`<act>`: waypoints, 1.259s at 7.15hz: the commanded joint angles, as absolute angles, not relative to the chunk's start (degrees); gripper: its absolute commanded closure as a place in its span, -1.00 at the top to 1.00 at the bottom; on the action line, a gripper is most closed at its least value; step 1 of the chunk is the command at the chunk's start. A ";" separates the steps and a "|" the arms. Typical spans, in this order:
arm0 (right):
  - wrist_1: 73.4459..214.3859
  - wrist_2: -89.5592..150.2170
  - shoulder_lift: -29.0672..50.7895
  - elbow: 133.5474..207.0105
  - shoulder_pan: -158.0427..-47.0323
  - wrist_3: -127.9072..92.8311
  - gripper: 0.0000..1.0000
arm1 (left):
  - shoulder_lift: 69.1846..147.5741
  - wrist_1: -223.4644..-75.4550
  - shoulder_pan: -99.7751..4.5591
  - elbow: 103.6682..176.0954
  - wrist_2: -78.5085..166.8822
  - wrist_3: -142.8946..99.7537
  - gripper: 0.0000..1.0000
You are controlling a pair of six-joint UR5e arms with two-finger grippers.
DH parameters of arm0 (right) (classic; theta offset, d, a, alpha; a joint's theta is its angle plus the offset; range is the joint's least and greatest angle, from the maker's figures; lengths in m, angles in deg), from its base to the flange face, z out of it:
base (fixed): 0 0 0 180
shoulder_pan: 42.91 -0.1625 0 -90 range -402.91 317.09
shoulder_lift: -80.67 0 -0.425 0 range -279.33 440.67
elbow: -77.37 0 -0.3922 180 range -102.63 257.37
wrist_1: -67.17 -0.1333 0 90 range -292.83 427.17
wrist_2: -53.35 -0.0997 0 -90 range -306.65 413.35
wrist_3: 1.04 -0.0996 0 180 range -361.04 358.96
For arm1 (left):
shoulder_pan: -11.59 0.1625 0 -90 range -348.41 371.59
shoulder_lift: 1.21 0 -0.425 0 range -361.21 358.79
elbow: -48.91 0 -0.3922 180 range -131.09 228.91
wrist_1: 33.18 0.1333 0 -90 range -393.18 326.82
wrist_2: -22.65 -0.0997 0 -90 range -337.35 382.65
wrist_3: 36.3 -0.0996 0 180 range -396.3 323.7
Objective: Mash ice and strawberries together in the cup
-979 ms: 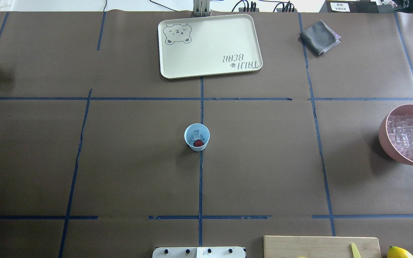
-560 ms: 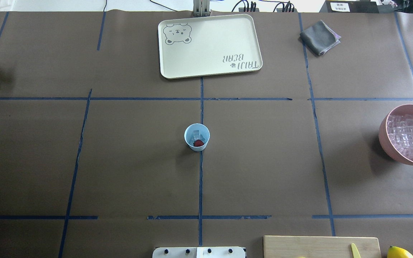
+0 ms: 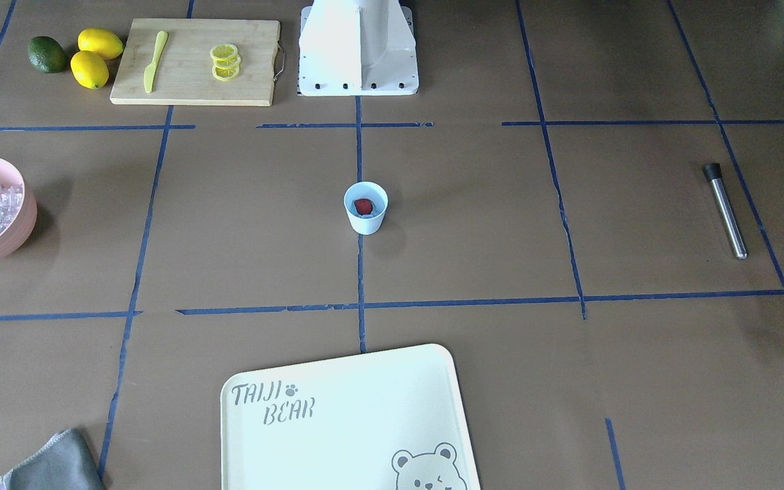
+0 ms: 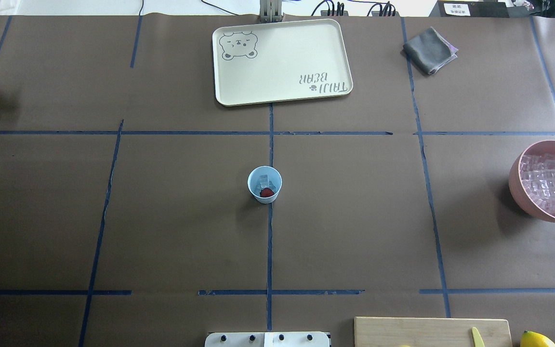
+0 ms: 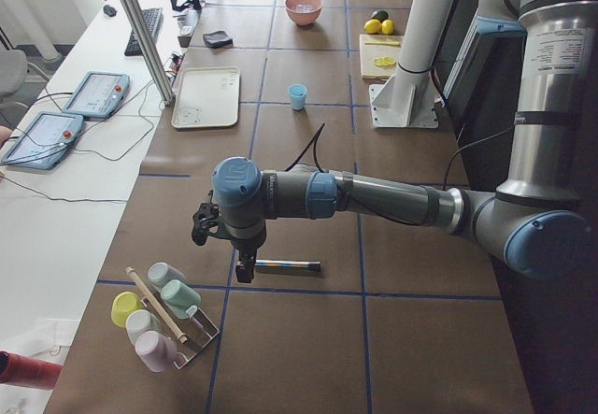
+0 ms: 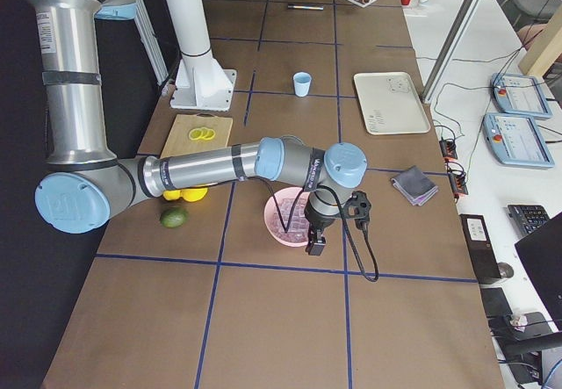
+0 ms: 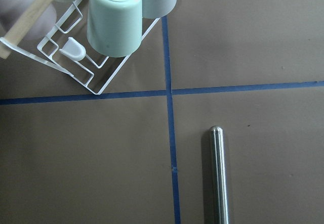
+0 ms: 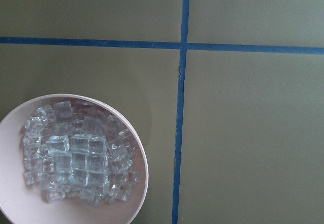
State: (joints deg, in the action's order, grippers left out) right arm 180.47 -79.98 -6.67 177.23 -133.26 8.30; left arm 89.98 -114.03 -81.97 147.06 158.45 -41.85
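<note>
Front-facing view: the cup (image 3: 366,207) stands upright at the middle of the surface (image 3: 474,204) on the blue centre line, the strawberry (image 3: 363,206) red inside it. The steel muddler (image 3: 725,209) lies well apart at this view's right, which is the robot's left side, its long axis running roughly toward and away from the robot, dark cap end nearer the base. No hand shows here.

Overhead view: the ice (image 4: 263,181) sits in the cup beside the berry, on its far side. Only one end of the muddler shows, at the left edge. The pink bowl (image 4: 518,185) of spare cubes is at the right edge.

Left side view: the left hand (image 5: 242,275) hangs high above the table by the rounded tip of the muddler, pointing down. Whether its fingers are wide or narrow I cannot tell.

Right side view: the right hand (image 6: 313,247) hangs at the bowl's rim, far from the tool; its state I cannot tell.

Left wrist view: the muddler runs straight up from the bottom edge, rounded tip uppermost, right of the blue cross, with a cup rack (image 7: 104,80) beyond.

Judged from this, the left arm is the one to take the tool, closing across its long axis.
</note>
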 commanded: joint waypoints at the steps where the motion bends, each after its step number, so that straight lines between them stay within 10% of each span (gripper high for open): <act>1: 180.46 -79.89 -6.35 177.30 -133.34 8.28 0.99 | 89.93 -113.78 -80.53 147.26 158.01 -41.75 1.00; 9: 180.37 -79.98 -5.99 177.21 -133.26 8.37 0.99 | 87.38 -115.89 -78.68 152.46 154.40 -42.10 1.00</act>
